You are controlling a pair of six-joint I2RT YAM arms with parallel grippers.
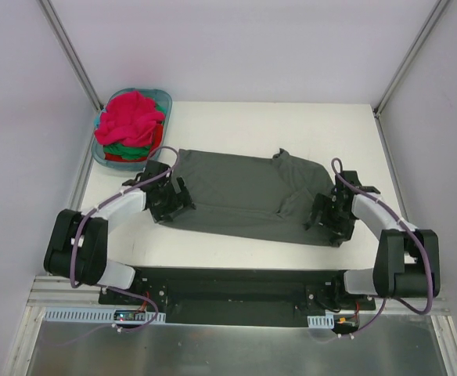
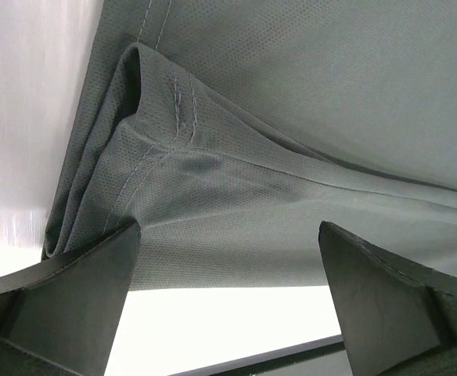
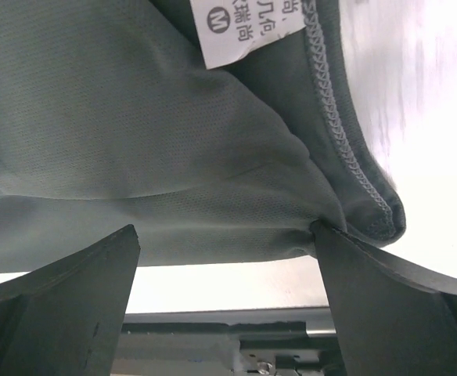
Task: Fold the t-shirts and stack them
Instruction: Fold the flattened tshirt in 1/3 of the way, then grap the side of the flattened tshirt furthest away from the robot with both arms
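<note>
The grey shirt is lying flat just nearward of the basket, its long axis running rightward from it. The left gripper is gaping wide at the end beside the basket, the right gripper equally wide at the far, collar end.

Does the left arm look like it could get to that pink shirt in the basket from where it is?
Probably yes. The pink shirt tops the pile in the teal basket, just beyond the left fingers, which stand open at the edge of the grey shirt. Nothing stands between them.
</note>
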